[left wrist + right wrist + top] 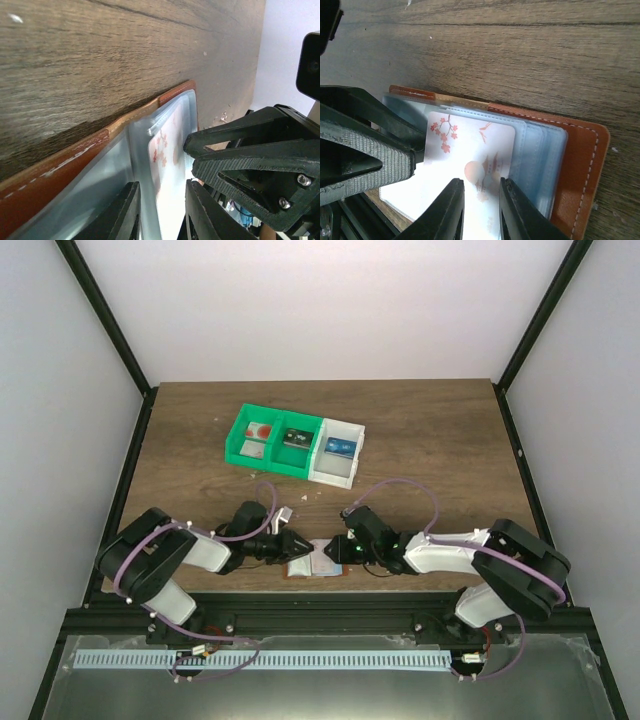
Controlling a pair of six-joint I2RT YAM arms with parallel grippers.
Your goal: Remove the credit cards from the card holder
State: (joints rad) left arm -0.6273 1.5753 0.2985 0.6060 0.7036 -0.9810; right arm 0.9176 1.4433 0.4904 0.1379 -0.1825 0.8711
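- Reddish-brown leather bifold card holder (312,567) lying open near wooden table (430,440) front edge, between both grippers.
- One pale blossom-printed plastic card (470,150) visible, partly over blue-grey sleeves (540,145); likely thin, light, slippery, best pinched at exposed edge.
- Left gripper (161,200), right gripper (481,187): jaws narrow; hold cannot be told.

Lab cell: white walls (330,300), black frame (105,315), wood-grain table (200,440).

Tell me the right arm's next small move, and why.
Probably slide the pale blossom card further out of the card holder: it already sticks partway from the clear pockets, the right fingers sit over it, and the left fingers are at the card's left edge.
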